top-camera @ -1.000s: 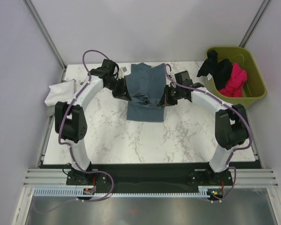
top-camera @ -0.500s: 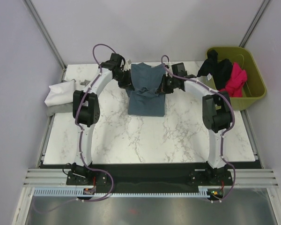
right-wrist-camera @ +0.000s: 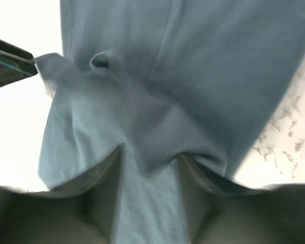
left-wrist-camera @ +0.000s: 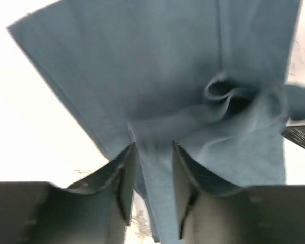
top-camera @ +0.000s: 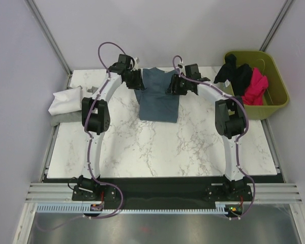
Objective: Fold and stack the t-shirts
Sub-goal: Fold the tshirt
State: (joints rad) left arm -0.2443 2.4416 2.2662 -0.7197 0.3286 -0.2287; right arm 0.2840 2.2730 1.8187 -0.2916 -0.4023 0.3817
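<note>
A slate blue-grey t-shirt (top-camera: 158,101) lies folded into a tall rectangle at the back middle of the marble table (top-camera: 142,147). My left gripper (top-camera: 139,81) is at its far left edge and my right gripper (top-camera: 172,85) at its far right edge. In the left wrist view the left gripper (left-wrist-camera: 153,147) stands open; a loose strip of the shirt (left-wrist-camera: 157,76) hangs between the jaws, with bare table showing beside it. In the right wrist view the right gripper (right-wrist-camera: 151,152) has its jaws apart, and bunched cloth of the shirt (right-wrist-camera: 193,61) fills the gap.
A folded white t-shirt (top-camera: 65,100) lies on a grey one at the table's left edge. An olive-green bin (top-camera: 277,99) at the back right holds a black t-shirt (top-camera: 236,75) and a magenta-pink one (top-camera: 254,87). Grey walls stand close behind.
Both arms have reached farther back, carrying the shirt's gathered edge toward its far end. Both grippers were shut on the cloth and now stand open.
</note>
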